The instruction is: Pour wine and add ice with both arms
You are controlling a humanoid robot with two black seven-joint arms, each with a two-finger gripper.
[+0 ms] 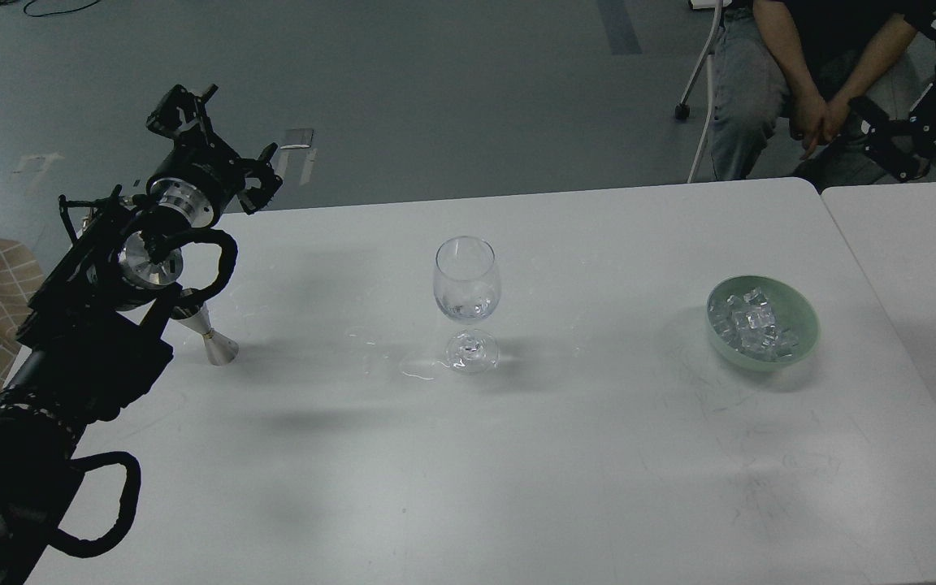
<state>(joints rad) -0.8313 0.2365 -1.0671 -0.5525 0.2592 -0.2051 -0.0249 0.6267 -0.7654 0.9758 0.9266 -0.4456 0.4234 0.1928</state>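
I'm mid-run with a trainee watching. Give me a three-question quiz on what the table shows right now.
1. True or false: the ice is in the green bowl.
2. Which stands nearer the left claw: (a) the wine glass, (b) the metal jigger, (c) the bowl?
3. Fill in: neither claw holds anything, and the glass stands ____ on the table.

Key: 1 true. 2 b; it is partly hidden behind the left arm. 3 upright; the right claw is up by the seated person, off the table.
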